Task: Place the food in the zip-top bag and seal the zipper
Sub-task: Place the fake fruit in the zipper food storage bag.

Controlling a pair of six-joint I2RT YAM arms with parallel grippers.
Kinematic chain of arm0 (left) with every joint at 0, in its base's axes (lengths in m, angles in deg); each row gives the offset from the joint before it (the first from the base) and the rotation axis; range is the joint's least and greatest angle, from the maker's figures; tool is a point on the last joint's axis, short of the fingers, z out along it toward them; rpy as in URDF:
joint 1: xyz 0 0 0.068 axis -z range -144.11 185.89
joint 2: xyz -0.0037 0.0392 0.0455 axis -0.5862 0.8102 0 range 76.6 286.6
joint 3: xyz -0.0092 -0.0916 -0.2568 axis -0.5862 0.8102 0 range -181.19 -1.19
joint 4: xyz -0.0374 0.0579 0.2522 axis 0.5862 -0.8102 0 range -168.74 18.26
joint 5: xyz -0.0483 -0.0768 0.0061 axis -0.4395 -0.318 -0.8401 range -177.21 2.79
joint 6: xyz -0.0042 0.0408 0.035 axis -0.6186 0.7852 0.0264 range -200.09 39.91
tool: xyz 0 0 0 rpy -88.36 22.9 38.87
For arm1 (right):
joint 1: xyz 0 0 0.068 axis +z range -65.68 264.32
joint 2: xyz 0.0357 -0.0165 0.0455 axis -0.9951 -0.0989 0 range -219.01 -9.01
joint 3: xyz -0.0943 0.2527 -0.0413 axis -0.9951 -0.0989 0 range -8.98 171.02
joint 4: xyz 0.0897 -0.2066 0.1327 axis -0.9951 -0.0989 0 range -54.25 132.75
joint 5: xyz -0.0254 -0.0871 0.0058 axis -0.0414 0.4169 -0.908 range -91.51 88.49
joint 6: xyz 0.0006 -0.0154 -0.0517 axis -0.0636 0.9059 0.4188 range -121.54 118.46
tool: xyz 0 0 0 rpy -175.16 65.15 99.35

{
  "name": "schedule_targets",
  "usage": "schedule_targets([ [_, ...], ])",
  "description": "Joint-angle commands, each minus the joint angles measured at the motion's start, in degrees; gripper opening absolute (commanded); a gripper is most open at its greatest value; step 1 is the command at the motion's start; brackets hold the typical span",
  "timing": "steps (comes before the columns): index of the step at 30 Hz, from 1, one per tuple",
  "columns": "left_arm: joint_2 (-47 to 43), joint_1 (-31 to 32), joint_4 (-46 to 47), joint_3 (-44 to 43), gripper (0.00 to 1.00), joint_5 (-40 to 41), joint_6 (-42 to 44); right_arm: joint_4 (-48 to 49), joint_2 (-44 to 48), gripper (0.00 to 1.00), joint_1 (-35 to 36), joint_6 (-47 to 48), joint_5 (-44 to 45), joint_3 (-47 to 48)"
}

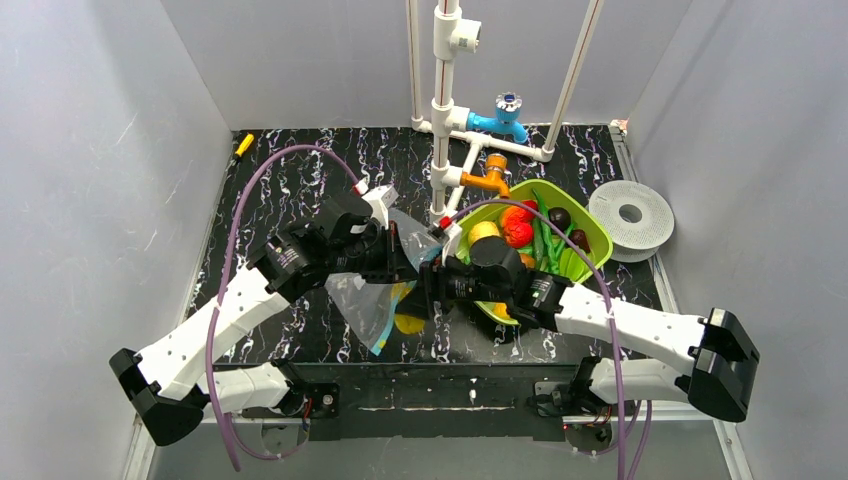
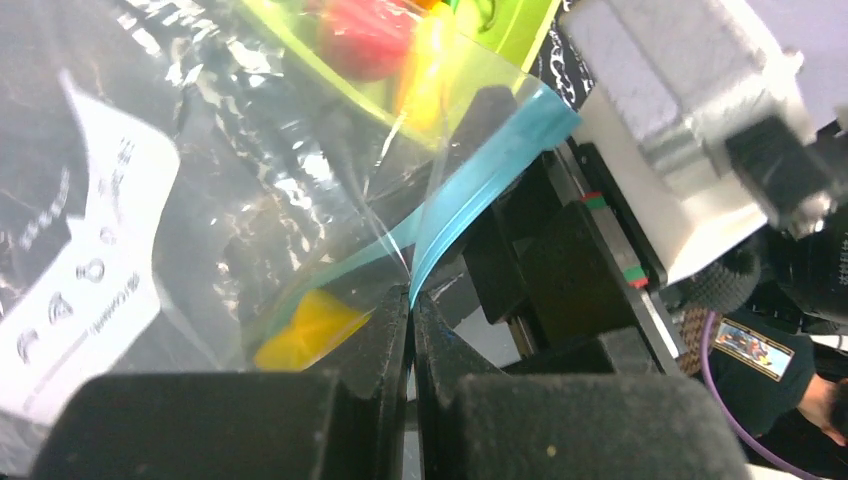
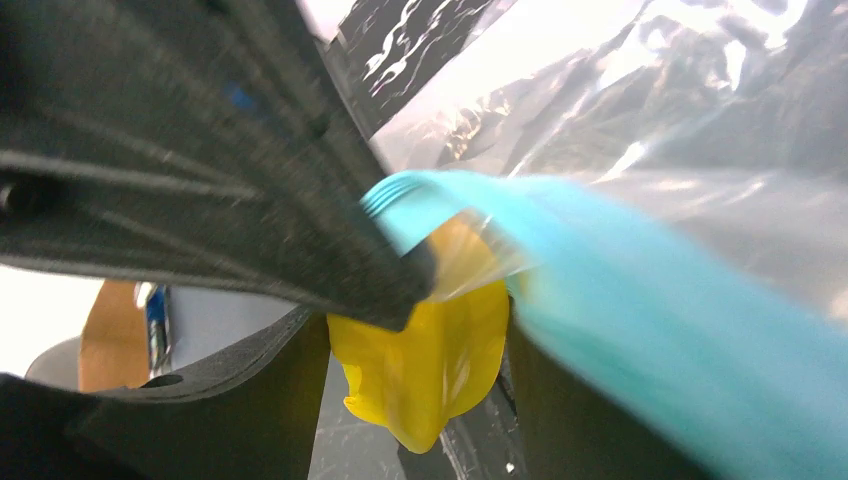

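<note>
Feeding the yellow food piece [image 3: 430,360] through the mouth of the bag [image 1: 362,300] is the step we judge to be in hand, and doing it well depends on both arms. Our left gripper [image 2: 411,300] has its jaws pressed together on the blue zipper [image 2: 490,165] at one lip of the bag, lifting that lip so the mouth gapes. Our right gripper [image 1: 432,292] is at the bag's mouth with its jaws moderately wide, one on each side of the yellow piece, which looks gripped. The piece sits right at the bag's opening, its top edge behind clear film; whether it is fully inside the bag we cannot tell. To do this cleanly we would push the piece well below the zipper line before letting go, so nothing lodges in the track, and hold the left pinch steady so the lip does not fold across the opening. We would then draw the right jaws straight back out without snagging the film. More food [image 1: 518,232] waits in the green tray [image 1: 598,232] just beside the bag's mouth, so sealing is a long way off.
</note>
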Motion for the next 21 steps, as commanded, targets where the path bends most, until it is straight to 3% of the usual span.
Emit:
schedule_targets([
  [1,-2.7,0.1,3.0,1.7,0.00,-4.8,-2.0,1.6,2.9,0.29,-0.6,-0.6,10.2,2.0],
  [11,-4.9,0.2,0.3,2.7,0.00,-1.5,-1.8,-1.0,10.4,0.21,-7.1,-13.4,15.9,-2.3],
  [16,-4.2,0.1,1.7,2.6,0.00,-2.3,-2.4,4.2,7.7,0.20,-6.3,-10.3,5.4,-0.9],
  [18,-4.0,0.1,2.2,2.5,0.00,-2.8,-2.9,2.0,6.7,0.22,-5.3,-8.9,6.2,0.6],
  [21,-4.3,0.2,2.9,2.6,0.00,-2.6,-3.8,1.1,6.4,0.34,-5.1,-8.1,6.1,1.0],
])
